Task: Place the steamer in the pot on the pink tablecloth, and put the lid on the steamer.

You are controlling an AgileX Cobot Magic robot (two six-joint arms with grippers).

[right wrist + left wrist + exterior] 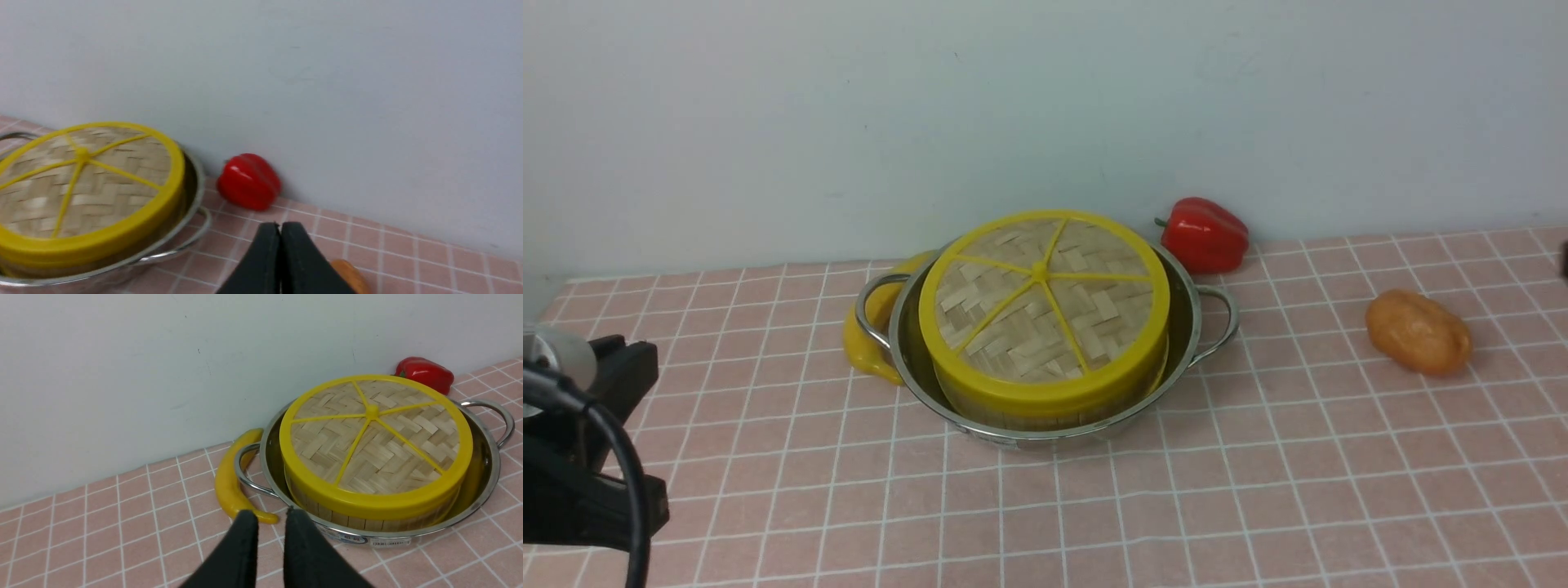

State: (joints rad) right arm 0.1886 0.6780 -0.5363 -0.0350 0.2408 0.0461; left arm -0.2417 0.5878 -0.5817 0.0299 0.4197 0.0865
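Item 1, left pincer [270, 516]: black fingers parted by a narrow gap with nothing between them, hanging over the pink tablecloth [1045, 523] at the far left, well away from the pot; in the front view only dark arm hardware and a cable show at the 8 o'clock edge. Item 2, yellow banana-shaped piece [870, 331]: lies on the cloth at the pot's 9 o'clock, curved along the left handle and partly hidden behind it. Item 3, pot [907, 347]: shiny steel, two looped handles at 9 and 3 o'clock, standing on the cloth at the centre of the counter. Item 4, steamer [1045, 412]: bamboo wall with yellow rim, seated inside the pot, a ring of bare steel showing around it. Item 5, lid [1045, 298]: woven disc with yellow rim and five spokes, resting on top of the steamer and covering it fully. Item 6, red bell pepper [1205, 234]: on the cloth by the wall, at the pot's 1 o'clock, just beside the rim. Item 7, brown potato-like piece [1419, 332]: on the cloth at the pot's 3 o'clock, well apart. Item 8, right pincer [280, 228]: black fingers pressed together, holding nothing, past the right edge of the front view, far from the pepper
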